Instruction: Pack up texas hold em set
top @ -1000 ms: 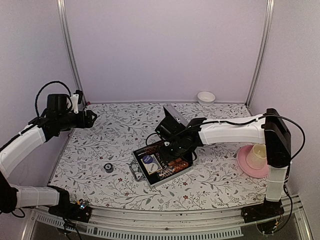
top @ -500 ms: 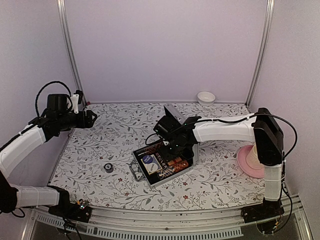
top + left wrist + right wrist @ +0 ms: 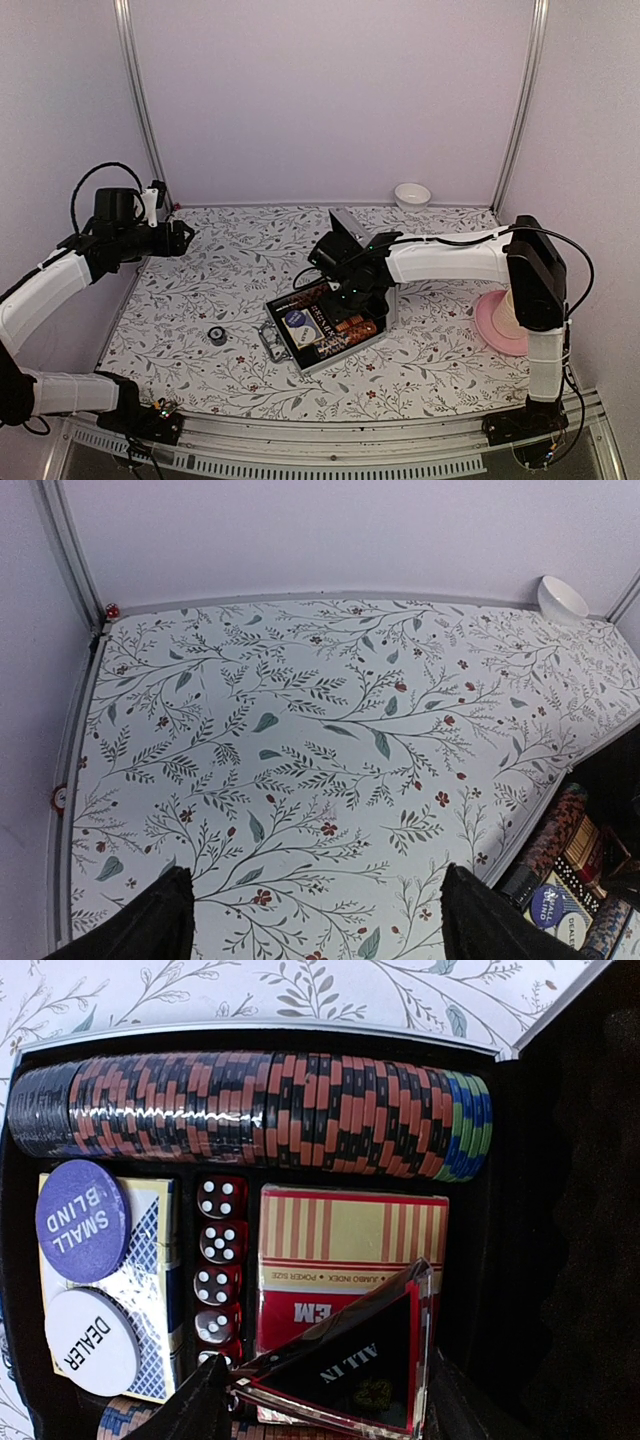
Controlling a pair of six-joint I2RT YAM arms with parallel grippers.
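The silver case lies open mid-table, lid raised behind it. In the right wrist view it holds a row of red chips, a red deck, a blue deck under SMALL BLIND and DEALER discs, and red dice. My right gripper hangs over the case, opening around a clear triangular ALL IN marker above the red deck. The small black button lies on the table left of the case. My left gripper is open and empty at far left.
A cream cup stands on a pink plate at the right edge, beside the right arm's base. A small white bowl sits at the back wall, also in the left wrist view. Metal frame posts stand at both back corners.
The right arm's elbow has swung in toward the case and its gripper has shifted slightly right over the case. The left arm has not moved.
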